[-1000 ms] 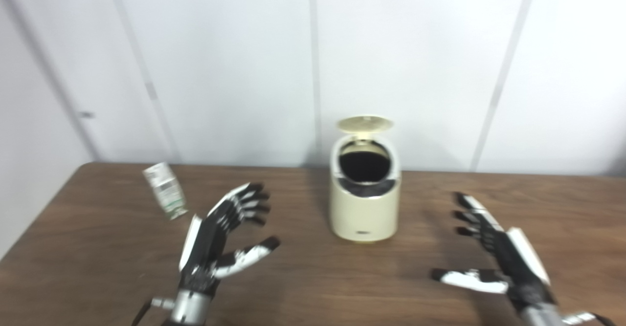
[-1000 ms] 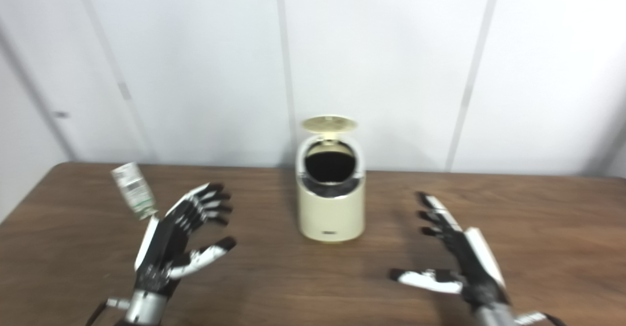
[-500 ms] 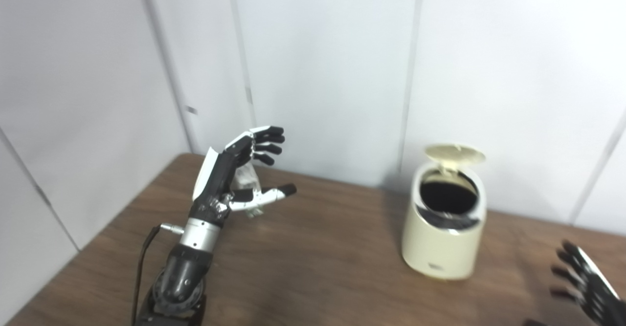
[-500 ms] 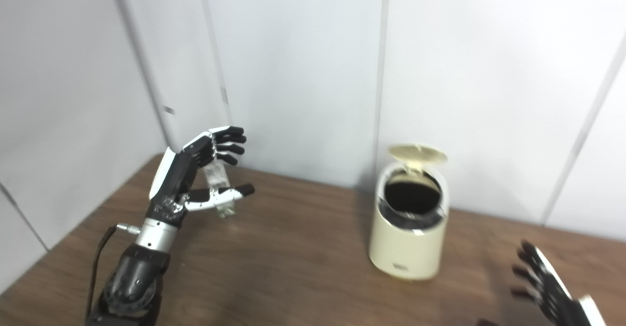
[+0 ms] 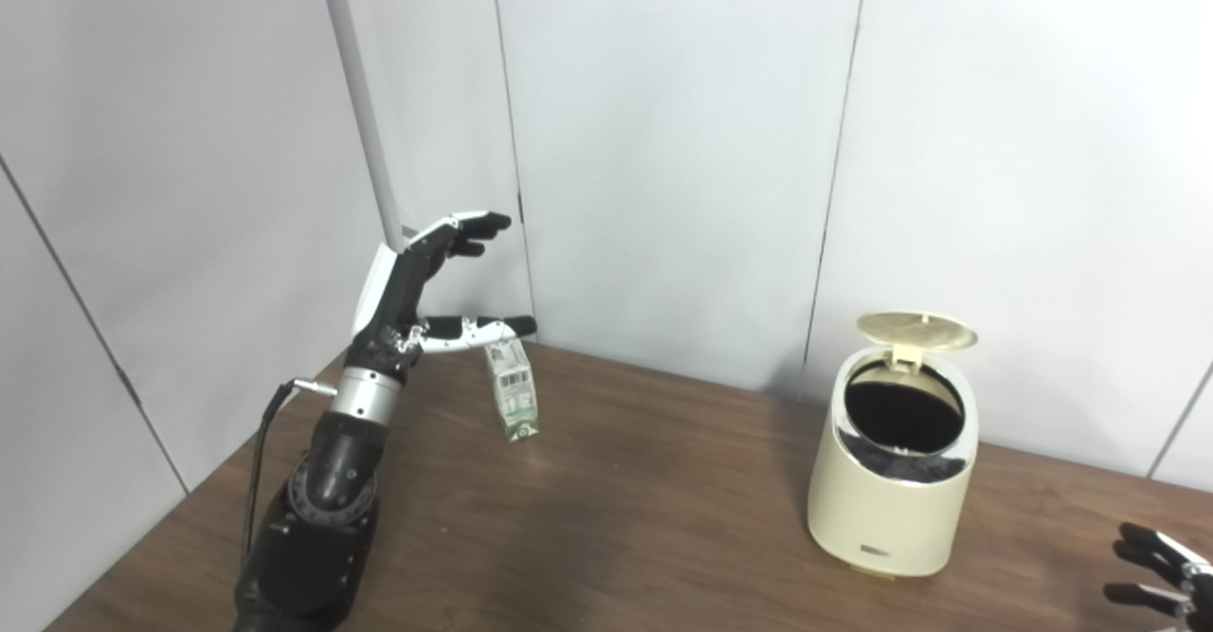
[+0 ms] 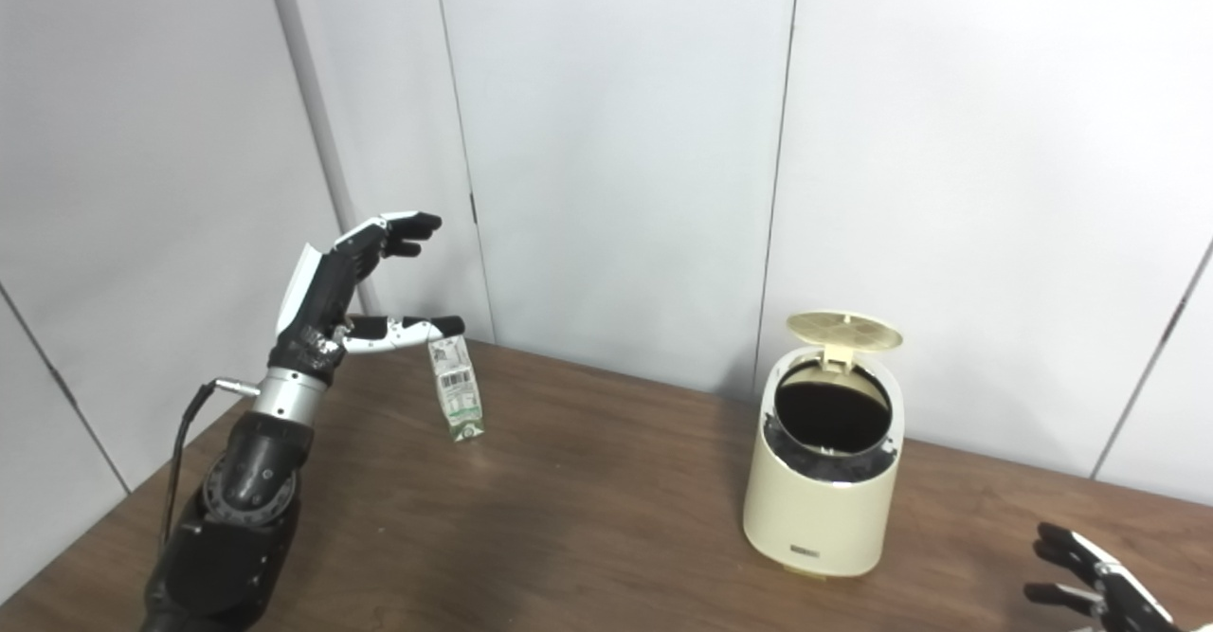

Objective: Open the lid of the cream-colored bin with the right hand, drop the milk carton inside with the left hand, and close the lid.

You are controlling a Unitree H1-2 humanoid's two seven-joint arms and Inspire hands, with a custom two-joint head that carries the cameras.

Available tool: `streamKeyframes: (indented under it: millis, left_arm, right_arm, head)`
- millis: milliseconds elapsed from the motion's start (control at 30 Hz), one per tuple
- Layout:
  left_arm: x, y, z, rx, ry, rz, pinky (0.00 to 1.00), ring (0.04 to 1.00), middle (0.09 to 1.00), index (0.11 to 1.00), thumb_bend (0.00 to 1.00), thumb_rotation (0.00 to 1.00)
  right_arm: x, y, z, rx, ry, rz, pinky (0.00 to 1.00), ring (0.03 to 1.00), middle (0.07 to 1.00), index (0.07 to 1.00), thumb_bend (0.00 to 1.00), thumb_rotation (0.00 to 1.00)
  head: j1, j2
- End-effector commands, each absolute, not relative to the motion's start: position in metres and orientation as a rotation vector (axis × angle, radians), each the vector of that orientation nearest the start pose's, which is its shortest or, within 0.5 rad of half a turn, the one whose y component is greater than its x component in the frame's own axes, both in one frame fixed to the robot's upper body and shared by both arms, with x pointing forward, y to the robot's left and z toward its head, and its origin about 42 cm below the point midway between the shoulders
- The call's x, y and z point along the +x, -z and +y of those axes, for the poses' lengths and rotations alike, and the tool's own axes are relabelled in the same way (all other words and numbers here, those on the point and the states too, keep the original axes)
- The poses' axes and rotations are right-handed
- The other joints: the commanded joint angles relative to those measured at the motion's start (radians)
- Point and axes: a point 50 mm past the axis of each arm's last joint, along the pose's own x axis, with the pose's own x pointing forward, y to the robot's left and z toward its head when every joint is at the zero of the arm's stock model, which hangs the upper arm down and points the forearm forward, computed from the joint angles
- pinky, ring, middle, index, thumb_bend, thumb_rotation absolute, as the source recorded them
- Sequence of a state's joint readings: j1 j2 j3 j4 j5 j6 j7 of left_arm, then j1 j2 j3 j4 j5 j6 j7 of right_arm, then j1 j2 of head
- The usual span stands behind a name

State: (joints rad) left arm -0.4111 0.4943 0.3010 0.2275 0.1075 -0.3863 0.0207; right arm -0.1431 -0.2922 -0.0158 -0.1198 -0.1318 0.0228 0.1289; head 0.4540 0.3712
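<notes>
The cream-colored bin [image 5: 886, 509] stands on the brown table [image 5: 616, 537] at the right, its round lid [image 5: 916, 330] flipped up and the dark inside showing. A small white and green milk carton [image 5: 512, 403] stands tilted on the table at the far left. My left hand [image 5: 417, 286] is raised above and just left of the carton, half open, fingers together, thumb tip over the carton's top, not holding it. My right hand [image 6: 1099, 589] shows only partly at the bottom right corner, fingers spread, half open and empty, right of the bin.
White wall panels rise right behind the table, close to the carton and the bin. A black cable [image 5: 261, 461] hangs along the left forearm. The table's left edge runs near the left arm. Bare tabletop lies between carton and bin.
The camera has swung left and up, shifting the whole scene. My left hand has risen higher, from in front of the carton to above it. The lid stays up. The right hand has slid toward the frame corner.
</notes>
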Motion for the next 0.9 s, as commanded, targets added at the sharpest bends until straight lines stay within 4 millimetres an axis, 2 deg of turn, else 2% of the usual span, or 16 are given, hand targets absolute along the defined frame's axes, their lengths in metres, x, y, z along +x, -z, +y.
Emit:
streamKeyframes:
  millis: [0, 100, 267, 400, 467, 633, 867]
  left_arm:
    - [0.39, -0.302, 0.434, 0.596, -0.264, -0.705, 0.67, 0.732, 0.77, 0.756, 0.92, 0.08]
    - [0.396, -0.292, 0.442, 0.6, -0.272, -0.664, 0.64, 0.71, 0.751, 0.753, 0.93, 0.11]
    - [0.399, -0.274, 0.449, 0.564, -0.283, -0.552, 0.74, 0.793, 0.816, 0.812, 0.99, 0.18]
    - [0.397, -0.26, 0.455, 0.547, -0.281, -0.496, 0.71, 0.776, 0.81, 0.836, 1.0, 0.2]
    - [0.398, -0.252, 0.457, 0.539, -0.277, -0.476, 0.73, 0.785, 0.818, 0.85, 1.0, 0.22]
    - [0.4, -0.233, 0.46, 0.506, -0.262, -0.419, 0.78, 0.827, 0.859, 0.895, 1.0, 0.26]
    - [0.404, -0.21, 0.458, 0.473, -0.27, -0.384, 0.8, 0.853, 0.885, 0.934, 1.0, 0.27]
  right_arm:
    - [0.332, -0.205, -0.286, -0.451, -0.131, -0.319, 0.43, 0.695, 0.82, 0.822, 0.96, 0.45]
    - [0.333, -0.206, -0.287, -0.449, -0.132, -0.322, 0.41, 0.684, 0.807, 0.813, 0.97, 0.46]
    - [0.333, -0.208, -0.287, -0.455, -0.128, -0.325, 0.4, 0.669, 0.794, 0.803, 0.97, 0.46]
    - [0.333, -0.208, -0.289, -0.467, -0.118, -0.321, 0.37, 0.653, 0.786, 0.786, 1.0, 0.49]
    - [0.332, -0.208, -0.29, -0.47, -0.116, -0.32, 0.36, 0.641, 0.783, 0.783, 1.0, 0.5]
    - [0.332, -0.21, -0.291, -0.477, -0.116, -0.32, 0.35, 0.628, 0.772, 0.773, 1.0, 0.53]
    - [0.33, -0.212, -0.296, -0.484, -0.118, -0.318, 0.35, 0.616, 0.766, 0.764, 1.0, 0.52]
  head:
    - [-0.001, -0.001]
    - [0.0, 0.0]
    - [-0.001, 0.002]
    - [-0.008, 0.005]
    - [-0.009, 0.006]
    - [-0.015, 0.008]
    - [-0.018, 0.014]
